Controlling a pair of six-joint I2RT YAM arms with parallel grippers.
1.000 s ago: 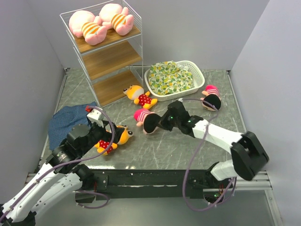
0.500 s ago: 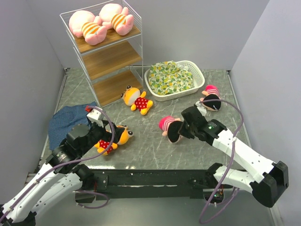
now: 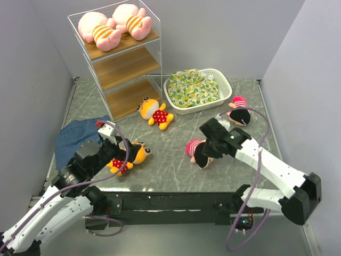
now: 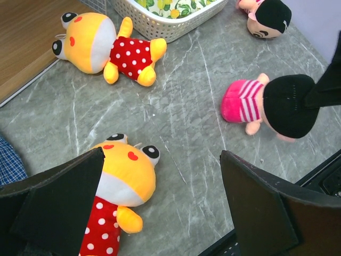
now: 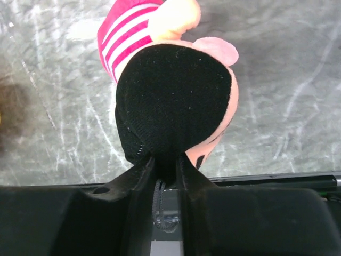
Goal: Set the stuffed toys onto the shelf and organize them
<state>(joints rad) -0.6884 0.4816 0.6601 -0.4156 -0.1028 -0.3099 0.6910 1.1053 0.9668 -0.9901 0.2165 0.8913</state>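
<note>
Robot lab bench, plain grey partition walls (image 3: 224, 37); marble-look tabletop (image 3: 170, 160), black mounting rail (image 3: 170, 201)

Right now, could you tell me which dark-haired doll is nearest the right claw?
The front doll, at the near edge of the table: the right claw pinches its black hair. The other doll lies untouched beside the basket.
</note>
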